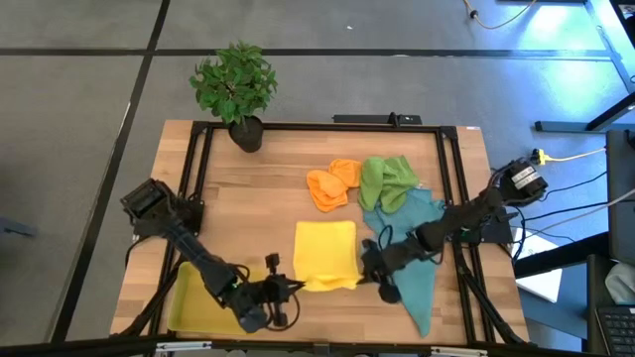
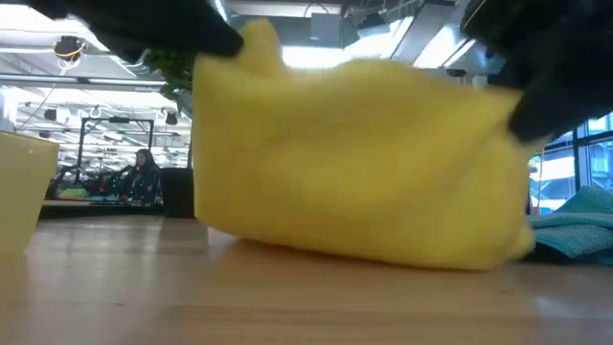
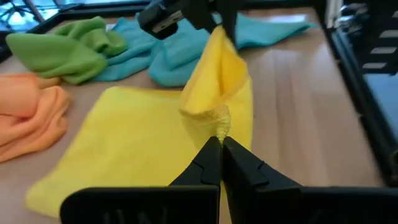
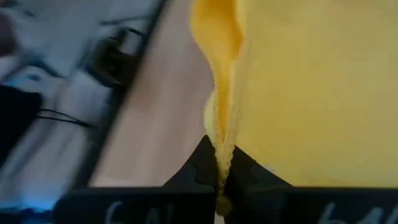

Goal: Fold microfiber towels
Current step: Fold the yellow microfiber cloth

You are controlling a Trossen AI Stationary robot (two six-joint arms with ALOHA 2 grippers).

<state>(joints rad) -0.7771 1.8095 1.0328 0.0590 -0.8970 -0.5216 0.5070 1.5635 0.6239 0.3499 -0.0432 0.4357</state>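
Note:
The yellow towel (image 1: 325, 255) lies mid-table, its near edge raised and its far part flat on the wood. My left gripper (image 1: 296, 288) is shut on its near left corner and my right gripper (image 1: 365, 263) on its near right corner. In the low view the yellow towel (image 2: 354, 163) stands like a curtain between the two dark grippers, its lower fold on the table. An orange towel (image 1: 332, 184), a green towel (image 1: 387, 179) and a teal towel (image 1: 415, 243) lie crumpled behind and to the right. My left gripper pinches the yellow towel's near left corner (image 3: 217, 123) between its two fingers, coming slanting down from the table's left. The corner is lifted and bunched above the fingertips, and the cloth runs on to the table. My right gripper pinches the towel's near right corner (image 4: 221, 134) between its two fingers, slanting down from the table's right. The edge is gathered into a narrow fold at the fingertips, lifted clear of the wood, with the rest of the cloth spreading away from it.
A yellow plastic tray (image 1: 193, 297) sits at the near left corner under my left arm. A potted plant (image 1: 236, 89) stands at the far left edge. A black frame (image 1: 451, 178) borders the tabletop. Bare wood (image 1: 248, 208) lies left of the yellow towel.

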